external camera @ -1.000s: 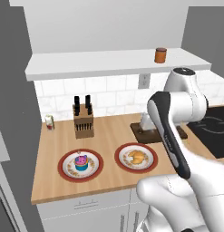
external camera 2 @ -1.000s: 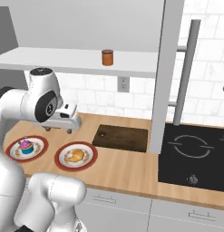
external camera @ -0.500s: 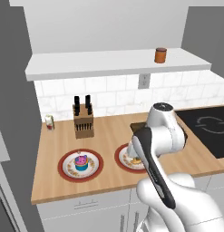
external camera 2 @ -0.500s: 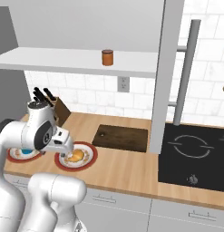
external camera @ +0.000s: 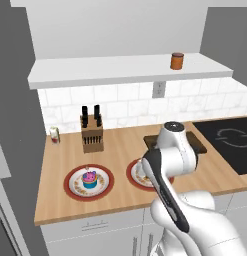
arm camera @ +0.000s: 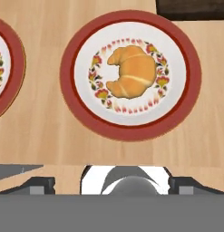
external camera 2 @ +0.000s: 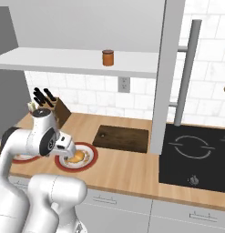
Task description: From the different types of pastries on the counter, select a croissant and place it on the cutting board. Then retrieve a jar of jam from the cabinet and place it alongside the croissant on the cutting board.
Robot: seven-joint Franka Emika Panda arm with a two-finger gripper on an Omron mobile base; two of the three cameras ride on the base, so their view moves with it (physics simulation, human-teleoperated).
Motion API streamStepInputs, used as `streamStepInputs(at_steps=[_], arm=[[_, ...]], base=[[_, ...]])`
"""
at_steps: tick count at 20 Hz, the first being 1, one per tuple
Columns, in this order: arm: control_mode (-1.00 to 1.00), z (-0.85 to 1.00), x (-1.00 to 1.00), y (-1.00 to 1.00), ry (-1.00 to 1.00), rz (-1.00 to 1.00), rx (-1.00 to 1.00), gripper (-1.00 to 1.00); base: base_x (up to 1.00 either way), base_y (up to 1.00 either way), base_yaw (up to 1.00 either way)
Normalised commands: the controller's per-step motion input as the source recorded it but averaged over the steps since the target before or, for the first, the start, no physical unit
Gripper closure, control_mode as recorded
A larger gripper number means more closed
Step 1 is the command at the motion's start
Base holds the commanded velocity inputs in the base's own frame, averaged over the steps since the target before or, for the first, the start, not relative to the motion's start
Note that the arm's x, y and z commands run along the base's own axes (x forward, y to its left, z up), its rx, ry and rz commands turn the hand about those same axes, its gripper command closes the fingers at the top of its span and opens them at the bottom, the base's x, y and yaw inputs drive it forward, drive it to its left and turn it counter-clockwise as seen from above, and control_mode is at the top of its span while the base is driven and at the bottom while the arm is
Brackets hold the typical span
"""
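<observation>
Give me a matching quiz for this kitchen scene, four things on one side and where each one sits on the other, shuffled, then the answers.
Things:
1. croissant
2. cupcake
3. jar of jam
4. knife block

Places:
A. on the wall shelf
B. at the back of the counter, near the tiled wall
C. on the red-rimmed plate nearer the cutting board
D. on the red-rimmed plate farther from the cutting board

Pairs: 1-C, 2-D, 3-A, 4-B

Glossy white arm [external camera: 167,170], seemingly dark-grey joint seams
</observation>
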Motion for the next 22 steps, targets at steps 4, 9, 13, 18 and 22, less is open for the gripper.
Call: streamStepInputs(at_steps=[4, 9, 13, 18, 22], arm=[[-1.00, -0.07, 0.65, 0.00, 0.01, -0.06, 0.00, -1.00], [-1.00, -0.06, 0.36, -0.09, 0.09, -0.07, 0.00, -1.00], [-1.00, -0.17, 0.15, -0.43, 0.22, -0.16, 0.00, -1.00], [-1.00, -0.02, 0.22, -0.07, 0.04, -0.05, 0.01, -1.00], [-1.00, 0.00, 0.00, 0.00, 0.00, 0.00, 0.01, -1.00]], base=[[0.00, 0.00, 0.00], [0.00, 0.00, 0.00], [0.00, 0.00, 0.00], [0.00, 0.00, 0.00], [0.00, 0.00, 0.00]])
